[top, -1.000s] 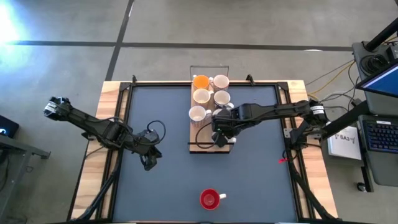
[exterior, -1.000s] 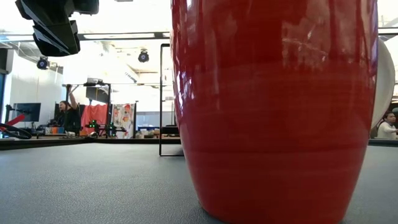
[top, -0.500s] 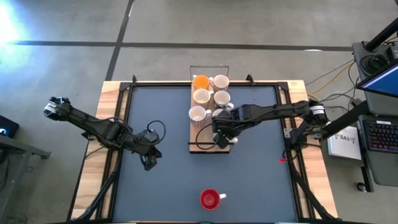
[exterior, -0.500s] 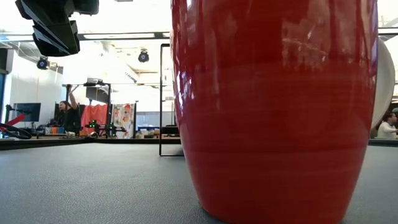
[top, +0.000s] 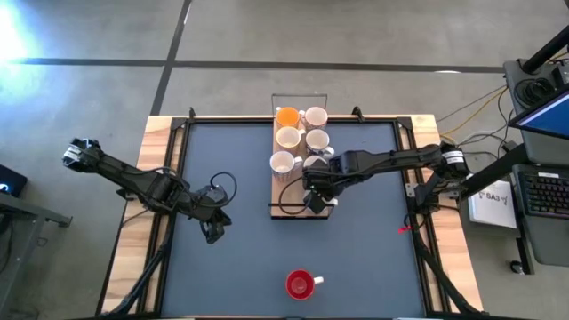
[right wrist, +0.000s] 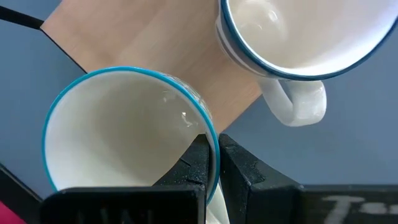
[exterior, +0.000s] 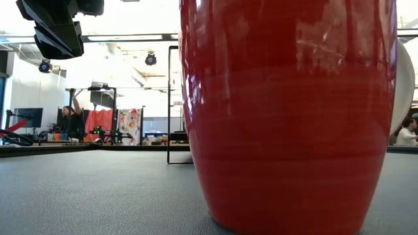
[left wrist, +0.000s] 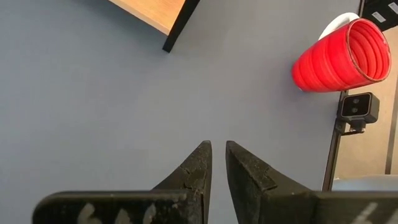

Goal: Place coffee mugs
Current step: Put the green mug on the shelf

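The wooden board [top: 286, 188] lies at the table's far middle and carries several mugs: an orange mug [top: 286, 116] and white mugs [top: 316, 116] stand in two rows on its far half. My right gripper [top: 316, 197] is over the board's near right part, shut on a white, blue-rimmed mug [right wrist: 118, 137]. Another blue-rimmed mug [right wrist: 298, 31] stands beside it. The red mug [top: 300, 284] stands alone near the table's near edge and fills the low view [exterior: 287, 117]. My left gripper [top: 212, 233] hangs shut over bare table at the left, touching nothing [left wrist: 217, 146]. My right gripper [right wrist: 211, 140] pinches the white mug's blue rim [right wrist: 208, 124], one finger [right wrist: 196, 163] inside the cup and the other [right wrist: 241, 165] outside its wall. The fingers come from above, pointing down. The mug is upright over the board; whether its base rests there is hidden.
A thin black frame [top: 300, 100] stands at the board's far end. The low camera [left wrist: 356, 106] sits beside the red mug. Wide bare table lies left and right of the board. People and equipment show in the room beyond [exterior: 72, 121].
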### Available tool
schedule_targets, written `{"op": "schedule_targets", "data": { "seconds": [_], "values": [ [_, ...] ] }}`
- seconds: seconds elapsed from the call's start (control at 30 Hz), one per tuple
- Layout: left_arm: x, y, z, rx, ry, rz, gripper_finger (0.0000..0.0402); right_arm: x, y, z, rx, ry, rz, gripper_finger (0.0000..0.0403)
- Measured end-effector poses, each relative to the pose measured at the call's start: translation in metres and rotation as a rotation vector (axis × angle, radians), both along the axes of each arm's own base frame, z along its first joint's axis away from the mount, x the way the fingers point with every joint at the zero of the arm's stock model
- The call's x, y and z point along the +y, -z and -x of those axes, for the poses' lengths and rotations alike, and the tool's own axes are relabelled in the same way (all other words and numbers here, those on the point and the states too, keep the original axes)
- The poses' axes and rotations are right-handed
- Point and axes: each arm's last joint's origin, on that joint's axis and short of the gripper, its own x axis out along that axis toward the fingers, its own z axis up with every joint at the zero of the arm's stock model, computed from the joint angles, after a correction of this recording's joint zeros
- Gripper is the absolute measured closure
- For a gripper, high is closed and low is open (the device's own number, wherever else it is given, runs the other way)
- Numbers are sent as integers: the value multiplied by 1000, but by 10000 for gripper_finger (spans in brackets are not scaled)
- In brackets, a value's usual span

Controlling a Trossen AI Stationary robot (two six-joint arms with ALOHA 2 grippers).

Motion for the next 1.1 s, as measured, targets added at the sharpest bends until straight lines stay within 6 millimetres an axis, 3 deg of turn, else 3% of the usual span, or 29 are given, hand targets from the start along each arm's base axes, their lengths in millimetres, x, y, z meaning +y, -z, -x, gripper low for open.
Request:
{"op": "schedule_targets", "data": {
  "seconds": [1.1],
  "values": [
    [0,0,0,1,7,-3,372,-1,0,0,11,-89,31,384]
  ]
}}
